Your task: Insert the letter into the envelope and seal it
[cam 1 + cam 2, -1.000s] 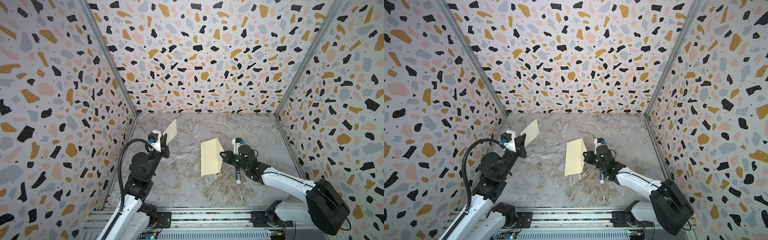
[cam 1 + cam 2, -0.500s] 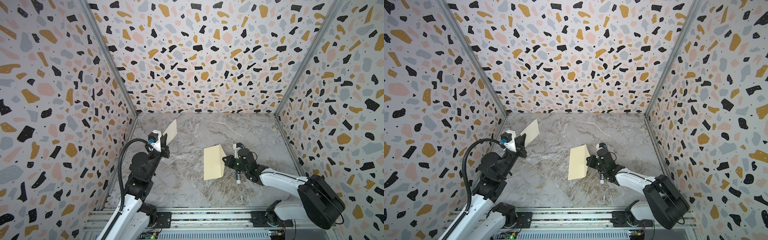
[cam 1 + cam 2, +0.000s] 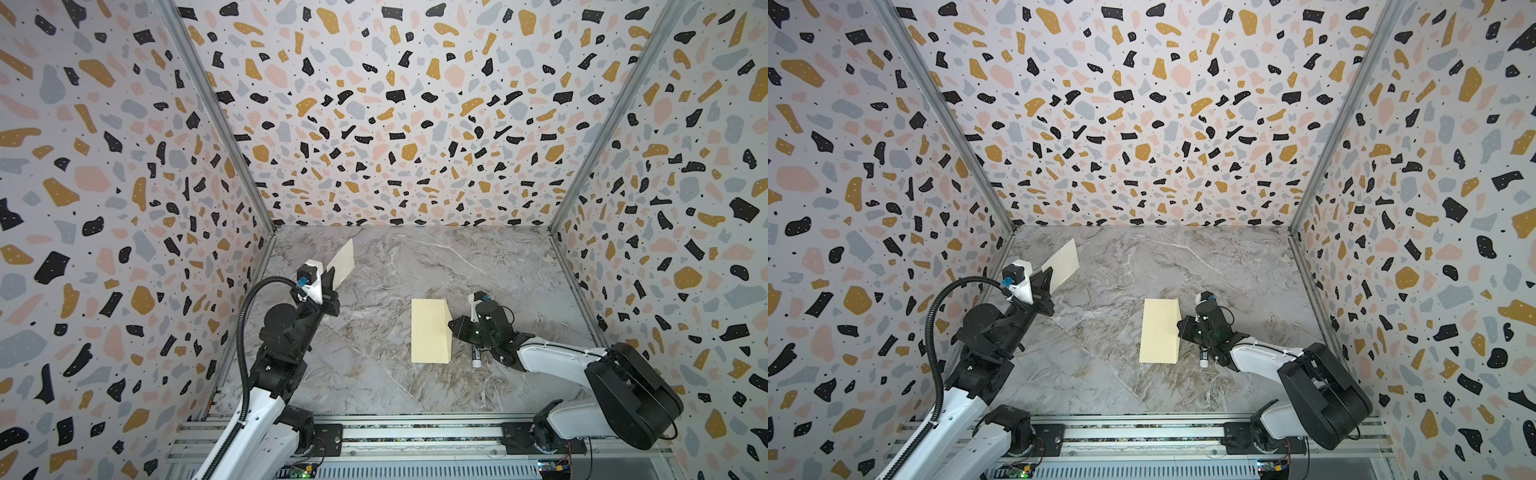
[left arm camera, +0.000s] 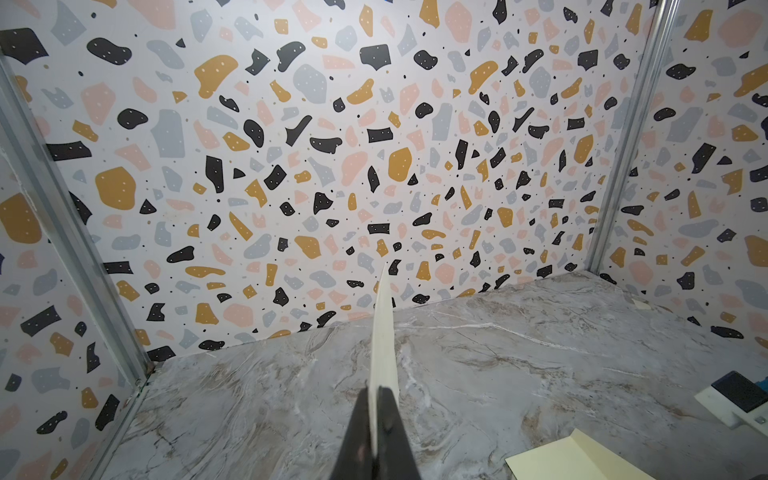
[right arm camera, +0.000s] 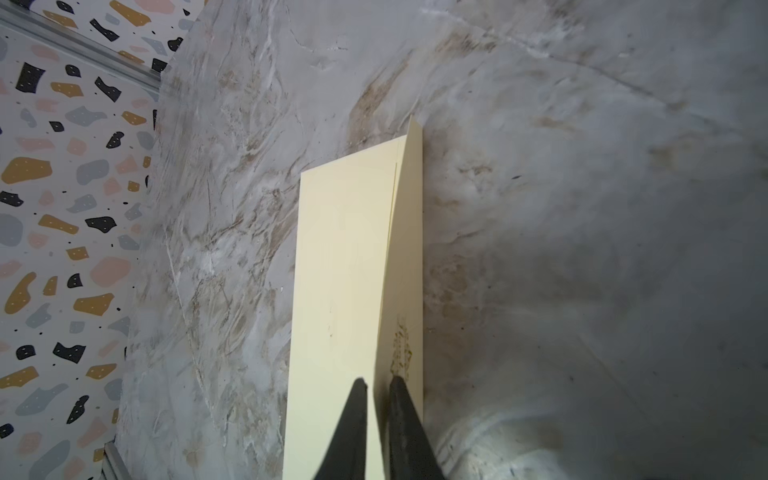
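Note:
The pale cream-yellow envelope (image 3: 428, 332) (image 3: 1158, 332) lies flat mid-table, its flap (image 5: 405, 257) standing up along its right long edge. A small dark emblem (image 5: 401, 349) marks the flap. My right gripper (image 3: 452, 324) (image 5: 378, 381) straddles that flap, open by a narrow gap, one finger on each side of it. My left gripper (image 3: 332, 276) (image 4: 379, 390) is shut on the letter (image 3: 343, 262) (image 3: 1063, 264), held tilted above the table's far left. The letter's visible side is plain and pale, and it is edge-on in the left wrist view.
Terrazzo-patterned walls (image 3: 395, 124) close in the marble table (image 3: 374, 374) on three sides. A metal rail (image 3: 415, 432) with both arm bases runs along the near edge. A small pale scrap (image 4: 640, 303) lies by the far right wall.
The right gripper and the envelope have shifted slightly nearer and to the right, and its jaws have parted a little around the flap. The left arm and letter have not moved.

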